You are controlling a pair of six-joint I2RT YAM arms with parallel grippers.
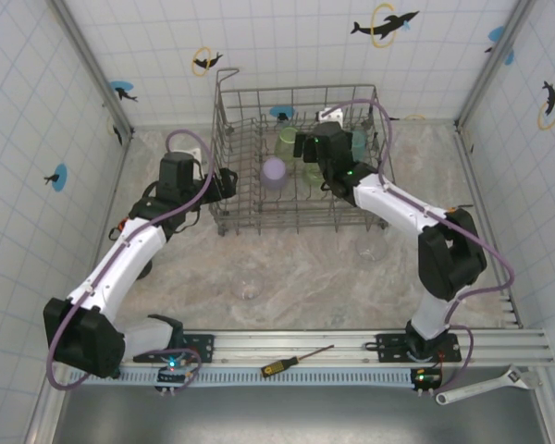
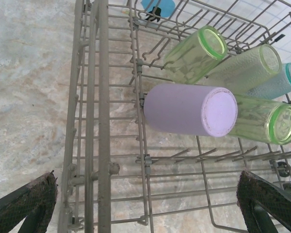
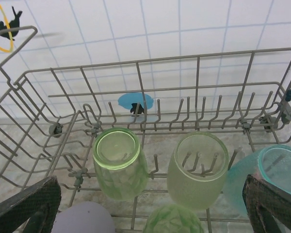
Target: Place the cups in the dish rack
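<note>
Top external shows two clear cups (image 1: pixel 247 287) on the table (image 1: pixel 305 277) before the rack (image 1: pixel 224 157), the left arm (image 1: pixel 129 250) stretched to its left wall, the right arm (image 1: pixel 407 208) bent in over its right wall. Both pairs gape wide, holding nothing: the left jaws at that wall, the right jaws above the racked cups. Inside, a lavender cup (image 2: pixel 184 109), three green cups (image 3: pixel 119 160) and a teal cup (image 3: pixel 276 170) sit bottom-up on the tines (image 3: pixel 199 109), axes leaning.
</note>
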